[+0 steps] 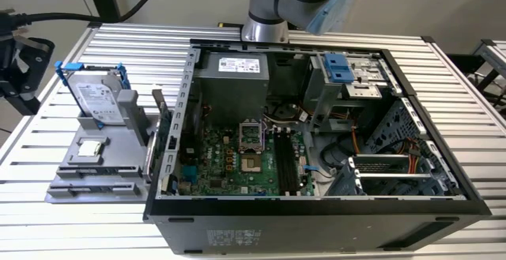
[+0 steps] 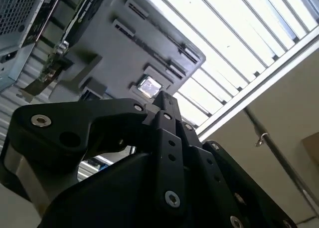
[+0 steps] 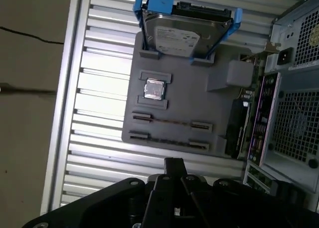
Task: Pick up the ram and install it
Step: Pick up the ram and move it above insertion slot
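Observation:
The ram (image 3: 172, 121) stands on edge as a thin dark strip between two small holders on the grey fixture (image 3: 219, 108); a second similar strip (image 3: 169, 140) lies parallel beside it. My gripper (image 3: 173, 163) hovers high above the fixture, around those strips and the processor chip. Its black fingers meet at the tip, shut on nothing. In the second wrist view the gripper (image 2: 167, 97) points toward the fixture (image 2: 99, 48). The long black memory slots (image 1: 286, 162) sit on the motherboard inside the open computer case (image 1: 442, 171), at the fixture's (image 1: 71, 189) side.
A silver hard drive in a blue frame (image 3: 182, 33) leans upright at the fixture's far end (image 1: 99, 97). The small square processor chip (image 3: 154, 90) lies mid-fixture. The arm's base (image 1: 265, 26) stands behind the case. A black device with cables (image 1: 16, 64) sits at the exterior view's left edge.

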Motion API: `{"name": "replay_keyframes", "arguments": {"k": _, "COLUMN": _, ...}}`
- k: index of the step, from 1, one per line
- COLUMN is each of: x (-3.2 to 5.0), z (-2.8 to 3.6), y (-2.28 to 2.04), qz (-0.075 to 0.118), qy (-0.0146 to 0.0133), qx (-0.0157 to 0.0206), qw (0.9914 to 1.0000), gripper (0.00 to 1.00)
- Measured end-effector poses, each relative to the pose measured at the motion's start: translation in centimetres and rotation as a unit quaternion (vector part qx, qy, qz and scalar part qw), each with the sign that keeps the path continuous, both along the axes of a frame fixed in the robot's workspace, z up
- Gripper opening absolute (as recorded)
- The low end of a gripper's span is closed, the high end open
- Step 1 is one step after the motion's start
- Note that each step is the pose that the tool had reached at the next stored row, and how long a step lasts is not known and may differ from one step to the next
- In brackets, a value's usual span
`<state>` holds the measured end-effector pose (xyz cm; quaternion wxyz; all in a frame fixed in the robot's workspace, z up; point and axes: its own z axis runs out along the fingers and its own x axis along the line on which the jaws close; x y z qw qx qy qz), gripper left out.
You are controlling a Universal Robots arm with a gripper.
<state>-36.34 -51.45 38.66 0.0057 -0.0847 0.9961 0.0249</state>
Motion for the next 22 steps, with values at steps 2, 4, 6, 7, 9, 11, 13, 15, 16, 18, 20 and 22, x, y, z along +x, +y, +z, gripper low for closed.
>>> {"name": "replay_keyframes", "arguments": {"k": 2, "x": 0.0, "z": 0.0, "y": 0.0, "qz": 0.015, "qy": 0.0, "qx": 0.0, "qw": 0.99988, "gripper": 0.0}}
{"name": "replay_keyframes", "arguments": {"k": 4, "x": 0.0, "z": 0.0, "y": 0.0, "qz": 0.03, "qy": 0.0, "qx": 0.0, "qw": 0.99955, "gripper": 0.0}}
{"name": "replay_keyframes", "arguments": {"k": 6, "x": 0.0, "z": 0.0, "y": 0.0, "qz": 0.043, "qy": 0.0, "qx": 0.0, "qw": 0.99907, "gripper": 0.0}}
{"name": "replay_keyframes", "arguments": {"k": 7, "x": 0.0, "z": 0.0, "y": 0.0, "qz": 0.05, "qy": 0.0, "qx": 0.0, "qw": 0.99877, "gripper": 0.0}}
{"name": "replay_keyframes", "arguments": {"k": 9, "x": 0.0, "z": 0.0, "y": 0.0, "qz": 0.061, "qy": 0.0, "qx": 0.0, "qw": 0.99812, "gripper": 0.0}}
{"name": "replay_keyframes", "arguments": {"k": 11, "x": 0.0, "z": 0.0, "y": 0.0, "qz": 0.073, "qy": 0.0, "qx": 0.0, "qw": 0.99736, "gripper": 0.0}}
{"name": "replay_keyframes", "arguments": {"k": 13, "x": 0.0, "z": 0.0, "y": 0.0, "qz": 0.084, "qy": 0.0, "qx": 0.0, "qw": 0.9965, "gripper": 0.0}}
{"name": "replay_keyframes", "arguments": {"k": 15, "x": 0.0, "z": 0.0, "y": 0.0, "qz": 0.095, "qy": 0.0, "qx": 0.0, "qw": 0.99548, "gripper": 0.0}}
{"name": "replay_keyframes", "arguments": {"k": 16, "x": 0.0, "z": 0.0, "y": 0.0, "qz": 0.101, "qy": 0.0, "qx": 0.0, "qw": 0.9949, "gripper": 0.0}}
{"name": "replay_keyframes", "arguments": {"k": 18, "x": 0.0, "z": 0.0, "y": 0.0, "qz": 0.113, "qy": 0.0, "qx": 0.0, "qw": 0.99355, "gripper": 0.0}}
{"name": "replay_keyframes", "arguments": {"k": 20, "x": 0.0, "z": 0.0, "y": 0.0, "qz": 0.125, "qy": 0.0, "qx": 0.0, "qw": 0.99214, "gripper": 0.0}}
{"name": "replay_keyframes", "arguments": {"k": 22, "x": 0.0, "z": 0.0, "y": 0.0, "qz": 0.137, "qy": 0.0, "qx": 0.0, "qw": 0.99052, "gripper": 0.0}}
